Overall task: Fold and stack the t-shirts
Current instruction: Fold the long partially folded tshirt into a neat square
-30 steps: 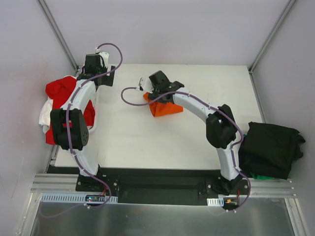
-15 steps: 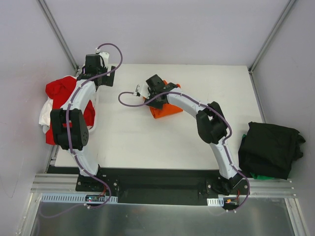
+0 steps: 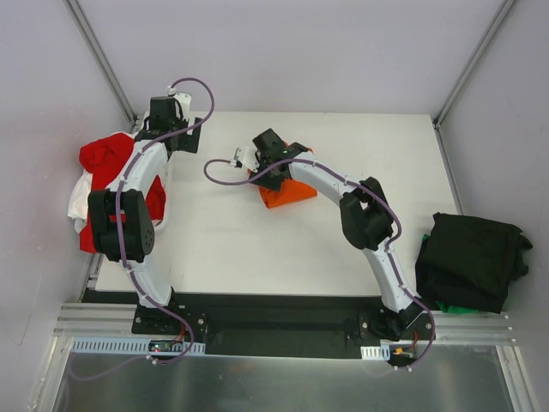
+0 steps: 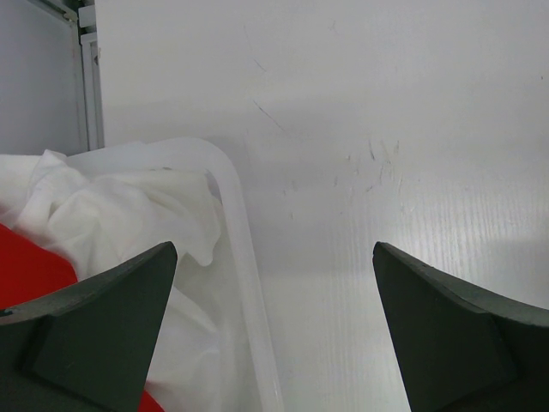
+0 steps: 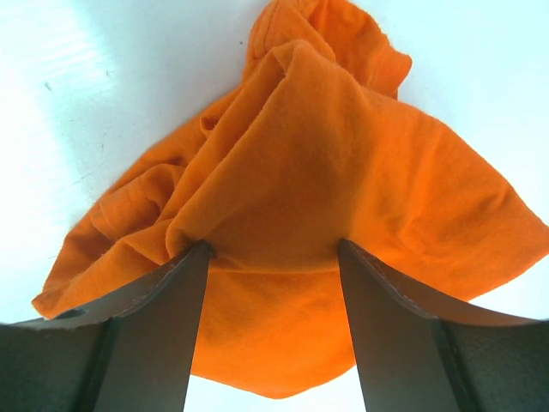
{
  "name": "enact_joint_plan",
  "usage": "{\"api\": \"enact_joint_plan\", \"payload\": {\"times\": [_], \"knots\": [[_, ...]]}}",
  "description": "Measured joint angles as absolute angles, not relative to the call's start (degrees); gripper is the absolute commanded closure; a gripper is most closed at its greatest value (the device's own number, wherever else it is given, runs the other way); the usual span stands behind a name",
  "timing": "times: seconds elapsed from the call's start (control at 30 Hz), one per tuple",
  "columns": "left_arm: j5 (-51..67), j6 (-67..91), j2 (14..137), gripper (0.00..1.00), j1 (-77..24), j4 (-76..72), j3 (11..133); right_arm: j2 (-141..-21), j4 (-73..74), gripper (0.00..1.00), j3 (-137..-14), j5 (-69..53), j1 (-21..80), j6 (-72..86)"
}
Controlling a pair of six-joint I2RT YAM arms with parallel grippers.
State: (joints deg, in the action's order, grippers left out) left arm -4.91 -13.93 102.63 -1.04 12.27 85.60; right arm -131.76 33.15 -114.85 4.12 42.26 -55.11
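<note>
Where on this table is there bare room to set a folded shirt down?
Bare white table lies right of the crumpled orange t-shirt, up to the black shirt pile, and along the near strip in front of it. The left edge is crowded: heaped red and white shirts and the left arm.

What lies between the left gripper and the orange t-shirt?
In the top view, bare white table and a loop of purple cable lie before the orange t-shirt.

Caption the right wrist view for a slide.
Right gripper, jaws part open over the bunched orange t-shirt, white table behind.
</note>
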Motion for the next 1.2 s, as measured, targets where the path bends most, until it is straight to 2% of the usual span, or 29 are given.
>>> {"api": "enact_joint_plan", "payload": {"times": [0.33, 0.83, 1.2], "knots": [[-4.75, -14.06, 102.45, 0.01, -1.04, 12.27, 84.6, -130.96, 32.8, 0.34, -111.61, 6.2, 40.82, -54.94], [-4.45, -14.17, 100.99, 0.01, -1.04, 12.27, 83.35, -127.52, 34.68, 0.33, -106.89, 1.8, 37.95, -52.29], [-2.92, -13.56, 100.97, 0.01, -1.04, 12.29, 82.87, -117.16, 35.66, 0.32, -105.93, 4.23, 38.76, -50.15]]}}
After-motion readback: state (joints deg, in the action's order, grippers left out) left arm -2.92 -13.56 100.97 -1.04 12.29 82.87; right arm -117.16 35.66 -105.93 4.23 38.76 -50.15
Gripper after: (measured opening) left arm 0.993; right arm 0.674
